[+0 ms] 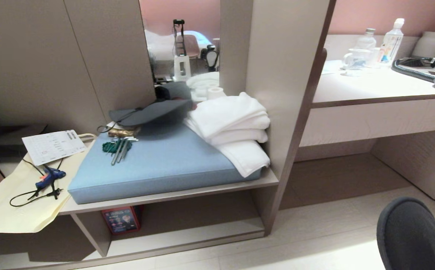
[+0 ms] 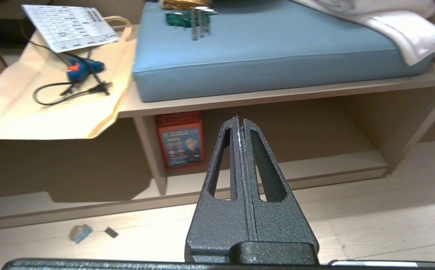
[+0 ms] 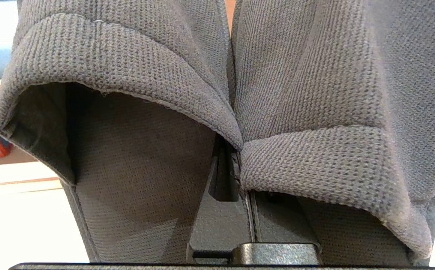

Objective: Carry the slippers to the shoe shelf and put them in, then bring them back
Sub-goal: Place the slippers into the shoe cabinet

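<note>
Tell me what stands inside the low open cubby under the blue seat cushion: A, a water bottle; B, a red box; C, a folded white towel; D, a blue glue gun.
B: a red box stands upright in the cubby by its divider, below the blue cushion.

— What's the right gripper (image 3: 240,165) up to?

— Its two dark fingers (image 3: 221,217) are pressed flat together, each one tucked into the mouth of one of the slippers (image 3: 135,93), so the inner walls of the pair are pinched between them.

— And the other arm?

— The left gripper (image 2: 240,122) is empty, fingertips meeting with only a thin seam between, pointed low over the floor toward the bench.
</note>
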Robot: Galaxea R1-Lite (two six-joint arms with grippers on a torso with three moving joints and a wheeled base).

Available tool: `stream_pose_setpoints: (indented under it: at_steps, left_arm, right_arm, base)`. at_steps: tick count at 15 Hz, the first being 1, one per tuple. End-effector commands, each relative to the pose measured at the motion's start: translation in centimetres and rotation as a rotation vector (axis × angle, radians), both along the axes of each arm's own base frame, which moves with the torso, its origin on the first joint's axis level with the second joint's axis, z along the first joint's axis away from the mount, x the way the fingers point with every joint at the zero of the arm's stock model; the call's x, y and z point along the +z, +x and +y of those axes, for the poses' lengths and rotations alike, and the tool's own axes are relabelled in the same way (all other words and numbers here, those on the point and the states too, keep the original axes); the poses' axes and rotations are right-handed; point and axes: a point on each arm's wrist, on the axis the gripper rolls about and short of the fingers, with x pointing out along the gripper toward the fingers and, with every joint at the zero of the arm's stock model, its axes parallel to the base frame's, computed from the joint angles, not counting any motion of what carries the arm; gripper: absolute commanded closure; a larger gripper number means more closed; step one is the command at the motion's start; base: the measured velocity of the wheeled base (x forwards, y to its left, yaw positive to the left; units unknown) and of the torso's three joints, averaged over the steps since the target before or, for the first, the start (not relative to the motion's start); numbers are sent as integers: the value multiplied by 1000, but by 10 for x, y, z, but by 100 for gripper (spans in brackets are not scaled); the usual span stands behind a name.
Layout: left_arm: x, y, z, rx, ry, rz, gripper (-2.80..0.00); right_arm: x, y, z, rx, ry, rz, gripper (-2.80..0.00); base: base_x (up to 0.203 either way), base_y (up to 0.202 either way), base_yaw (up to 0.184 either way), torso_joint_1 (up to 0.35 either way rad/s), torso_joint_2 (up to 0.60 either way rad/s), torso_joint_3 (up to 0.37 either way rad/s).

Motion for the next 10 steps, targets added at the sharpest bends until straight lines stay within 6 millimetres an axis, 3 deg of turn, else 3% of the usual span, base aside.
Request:
stream_pose_setpoints:
  at_steps: [1,8,10]
  left_arm:
    - [0,0,0,0,-1,0,0]
    - [0,0,0,0,1,0,0]
    - [0,0,0,0,1,0,0]
  right_arm:
    - [0,0,0,0,0,0,0]
    - [0,0,0,0,0,0,0]
    - [0,0,0,0,0,0,0]
  base:
    - [0,195,-1,2,6,2]
    - [0,190,-2,3,3,2]
    - [0,60,2,-3,1,-1]
